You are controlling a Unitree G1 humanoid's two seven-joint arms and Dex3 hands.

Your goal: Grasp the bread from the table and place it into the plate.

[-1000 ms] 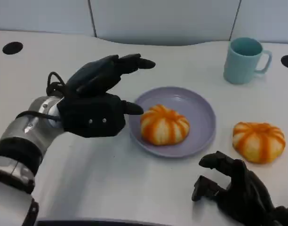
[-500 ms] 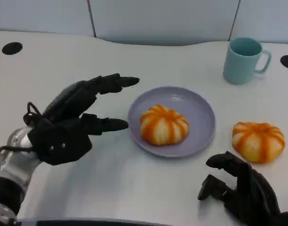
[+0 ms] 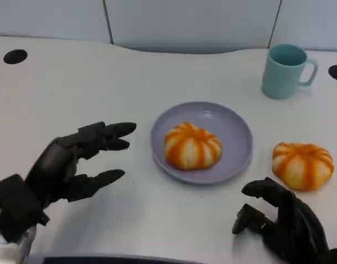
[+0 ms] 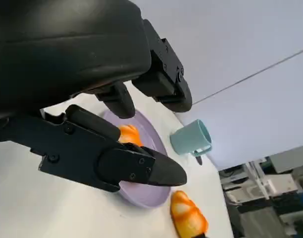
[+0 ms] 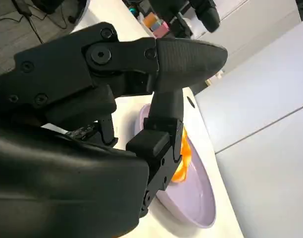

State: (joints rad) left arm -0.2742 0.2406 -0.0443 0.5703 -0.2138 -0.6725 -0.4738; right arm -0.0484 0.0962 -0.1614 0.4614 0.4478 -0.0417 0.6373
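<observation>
My left hand (image 3: 66, 165) has pulled back toward me across the last second: it was up beside the plate's 9 o'clock rim, and now it hovers farther out at about 9 o'clock from the plate, well apart from it, fingers spread and holding nothing. I read that as a retreat after a drop-off, because one bread roll (image 3: 193, 145) already lies in the middle of the purple plate (image 3: 237, 137). That roll has not shifted while I withdrew, so I judge that part done.

My right hand (image 3: 284, 223) waits near the table's front edge at 5 o'clock from the plate, fingers loosely curled and apart, empty, barely moved in the same span.

A second roll (image 3: 302, 165) lies on the white table (image 3: 75, 82) at 3 o'clock from the plate, just beside its rim and close ahead of my right hand. If that one also belongs on the plate, my right hand is the nearer one to take it.

A pale blue mug (image 3: 287, 70) stands well beyond, at about 1 o'clock from the plate, clear of any short path between roll and plate. Nothing lies between the right hand and the loose roll.
</observation>
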